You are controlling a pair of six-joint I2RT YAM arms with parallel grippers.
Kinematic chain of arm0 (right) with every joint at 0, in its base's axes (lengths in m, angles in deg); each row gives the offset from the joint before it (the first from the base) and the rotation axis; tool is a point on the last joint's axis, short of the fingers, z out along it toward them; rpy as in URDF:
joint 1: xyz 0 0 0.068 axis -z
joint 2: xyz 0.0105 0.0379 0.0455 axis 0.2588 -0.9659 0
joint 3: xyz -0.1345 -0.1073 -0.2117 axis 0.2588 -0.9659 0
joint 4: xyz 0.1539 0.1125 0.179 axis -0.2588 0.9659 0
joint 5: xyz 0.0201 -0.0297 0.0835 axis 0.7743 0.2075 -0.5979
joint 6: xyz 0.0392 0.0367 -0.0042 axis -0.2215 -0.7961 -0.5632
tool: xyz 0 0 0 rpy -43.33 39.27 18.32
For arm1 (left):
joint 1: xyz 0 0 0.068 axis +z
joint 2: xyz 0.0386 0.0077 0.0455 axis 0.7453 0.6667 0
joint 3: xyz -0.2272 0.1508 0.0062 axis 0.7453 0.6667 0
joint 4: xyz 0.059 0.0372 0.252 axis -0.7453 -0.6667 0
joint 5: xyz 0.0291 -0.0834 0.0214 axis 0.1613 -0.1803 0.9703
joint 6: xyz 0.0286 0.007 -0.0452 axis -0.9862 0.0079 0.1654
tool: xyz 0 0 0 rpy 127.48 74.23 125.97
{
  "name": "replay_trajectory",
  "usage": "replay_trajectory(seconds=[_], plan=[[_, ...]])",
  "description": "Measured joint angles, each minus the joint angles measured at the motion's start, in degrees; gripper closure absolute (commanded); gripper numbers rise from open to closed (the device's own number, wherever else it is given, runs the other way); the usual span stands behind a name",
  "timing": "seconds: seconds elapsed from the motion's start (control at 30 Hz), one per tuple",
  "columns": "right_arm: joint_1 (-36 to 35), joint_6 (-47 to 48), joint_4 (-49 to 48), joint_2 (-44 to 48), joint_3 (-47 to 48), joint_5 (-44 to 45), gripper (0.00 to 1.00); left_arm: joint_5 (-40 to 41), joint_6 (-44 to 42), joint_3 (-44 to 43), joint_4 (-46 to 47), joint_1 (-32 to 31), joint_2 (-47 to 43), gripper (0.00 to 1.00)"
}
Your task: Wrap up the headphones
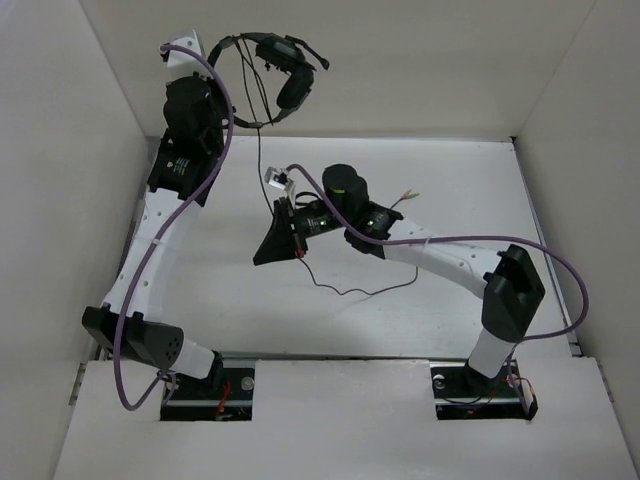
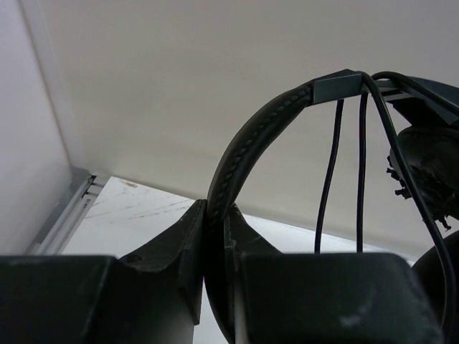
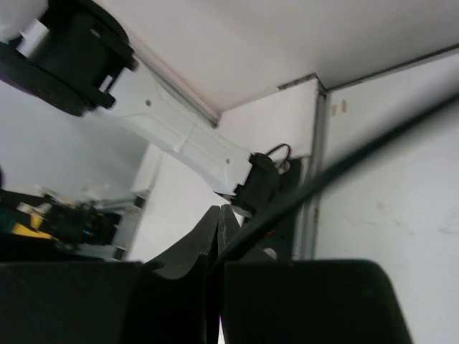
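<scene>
As left claw [image 2: 215, 212] clamps headphones [image 2: 247, 138], right claw [image 3: 221, 216] pinches cord [image 3: 344, 169].

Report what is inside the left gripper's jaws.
The padded headband of the headphones, pinched in the left gripper. The band's stretch below the fingertips is covered by the gripper itself.

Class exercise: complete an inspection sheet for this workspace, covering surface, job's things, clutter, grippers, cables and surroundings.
Surface: white table, faintly scuffed.
Job's things: headphones held up in the air; their cord hangs down, then trails across the table.
Clutter: nothing seen.
Grippers: left gripper shut on the headband; right gripper shut on the cord.
Cables: purple cables loop along both arms.
Surroundings: white walls on three sides.
</scene>
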Motion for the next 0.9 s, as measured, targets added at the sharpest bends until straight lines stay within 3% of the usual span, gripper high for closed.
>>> replay_trajectory(seconds=[0.13, 0.37, 0.6, 0.9], plan=[[-1.53, 12.31, 14.95, 0.13, 6.43, 3.82, 0.96, 2.97, -5.29, 5.05, 4.00, -0.63, 0.11, 1.00], [0.44, 35.36, 36.72, 4.81, 15.08, 20.17, 0.96, 4.79, -10.32, 11.87, 5.44, -0.61, 0.09, 1.00], [3.17, 45.53, 43.12, 9.51, 15.67, 29.44, 0.96, 3.85, -9.70, 12.31, 4.63, 0.74, -0.22, 1.00], [-0.17, 50.86, 45.72, 7.41, 14.40, 35.30, 0.97, 1.49, -6.64, 6.88, 2.56, 2.93, -1.31, 1.00]])
